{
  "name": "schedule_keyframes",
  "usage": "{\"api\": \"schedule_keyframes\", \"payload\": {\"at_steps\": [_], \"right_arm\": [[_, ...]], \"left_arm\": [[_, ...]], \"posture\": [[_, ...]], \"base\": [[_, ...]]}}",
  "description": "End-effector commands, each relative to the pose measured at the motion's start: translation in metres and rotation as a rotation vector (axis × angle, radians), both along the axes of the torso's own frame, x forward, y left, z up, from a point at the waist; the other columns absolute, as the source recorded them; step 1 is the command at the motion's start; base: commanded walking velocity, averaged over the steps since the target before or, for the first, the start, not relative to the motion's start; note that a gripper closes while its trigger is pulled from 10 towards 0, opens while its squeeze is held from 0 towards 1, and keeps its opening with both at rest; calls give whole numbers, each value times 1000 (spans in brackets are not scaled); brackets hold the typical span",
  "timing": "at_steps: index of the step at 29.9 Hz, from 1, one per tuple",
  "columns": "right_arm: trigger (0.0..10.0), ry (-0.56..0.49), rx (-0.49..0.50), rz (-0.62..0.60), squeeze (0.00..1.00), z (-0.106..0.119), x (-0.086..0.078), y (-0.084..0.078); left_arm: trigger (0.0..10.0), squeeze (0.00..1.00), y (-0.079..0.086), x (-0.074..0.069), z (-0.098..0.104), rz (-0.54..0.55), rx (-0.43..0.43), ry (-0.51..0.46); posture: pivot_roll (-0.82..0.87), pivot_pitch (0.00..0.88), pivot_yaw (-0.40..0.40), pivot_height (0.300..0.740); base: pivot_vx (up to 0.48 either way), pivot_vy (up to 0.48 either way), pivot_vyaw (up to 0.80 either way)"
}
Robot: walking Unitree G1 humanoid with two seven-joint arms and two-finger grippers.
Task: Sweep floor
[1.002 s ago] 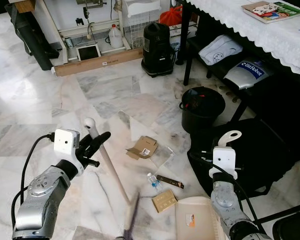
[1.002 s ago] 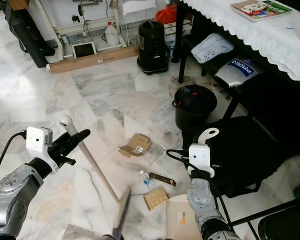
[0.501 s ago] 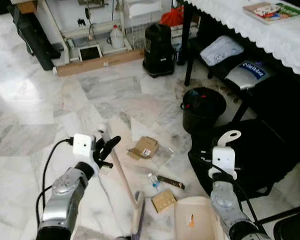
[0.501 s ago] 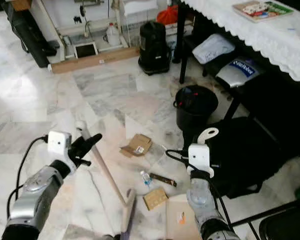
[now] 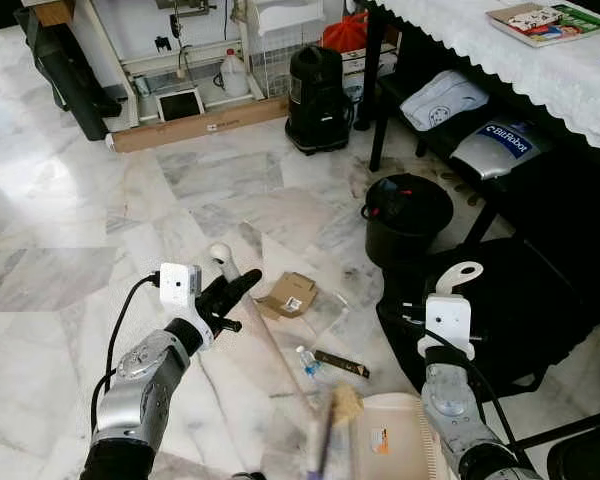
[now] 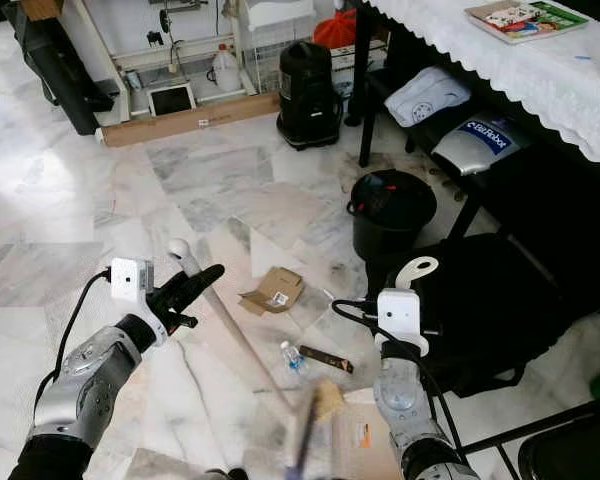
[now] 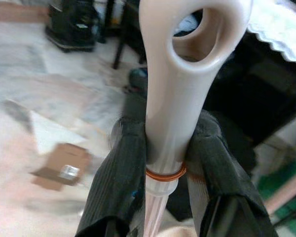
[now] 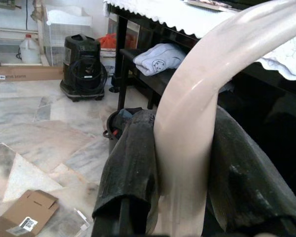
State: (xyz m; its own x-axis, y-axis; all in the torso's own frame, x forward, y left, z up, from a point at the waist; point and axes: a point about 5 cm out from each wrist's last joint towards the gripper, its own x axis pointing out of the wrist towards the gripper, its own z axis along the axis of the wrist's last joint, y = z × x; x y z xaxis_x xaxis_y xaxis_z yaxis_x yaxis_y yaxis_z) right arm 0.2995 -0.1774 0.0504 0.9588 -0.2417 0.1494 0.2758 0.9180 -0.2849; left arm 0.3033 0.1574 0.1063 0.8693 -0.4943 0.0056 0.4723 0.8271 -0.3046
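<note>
Black jaws clamped on cream broom handle [image 7: 175, 98], cardboard box [image 7: 61, 167] beyond

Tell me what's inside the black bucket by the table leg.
The black bucket holds something dark with a bit of red near its rim; its lower contents are hidden by the wall.

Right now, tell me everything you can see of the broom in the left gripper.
The broom is a long, pale beige stick, plastic by its look, ending in a rounded loop with a hole at the top and an orange ring just below. The left gripper is shut on it just under that loop, a black finger on each side. It slants down and to the robot's right across the marble floor. Its dark head is motion-blurred, close to the beige dustpan.
</note>
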Motion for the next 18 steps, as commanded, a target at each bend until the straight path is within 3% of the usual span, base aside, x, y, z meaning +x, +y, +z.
{"api": "schedule_keyframes", "payload": {"at_steps": [1,6,7,10,18], "right_arm": [[10000,8,9,6,0,-3,-2,3],[10000,9,10,6,0,-3,-2,3],[10000,10,11,7,0,-3,-2,4],[10000,11,13,9,0,-3,-2,5],[10000,11,16,14,0,-2,0,7]], "left_arm": [[10000,0,-3,1,4,-67,-60,9],[10000,0,-4,1,5,-81,-68,12],[10000,0,-8,-3,8,-144,-97,20],[10000,0,-10,-6,15,-189,-124,15],[10000,0,-1,-2,36,-105,-102,-74]], "posture": [[46,112,48,740],[48,111,48,740],[51,104,49,740],[55,102,48,740],[55,106,48,740]], "base": [[0,0,0],[0,0,0],[0,0,0],[0,0,0],[0,0,0]]}}
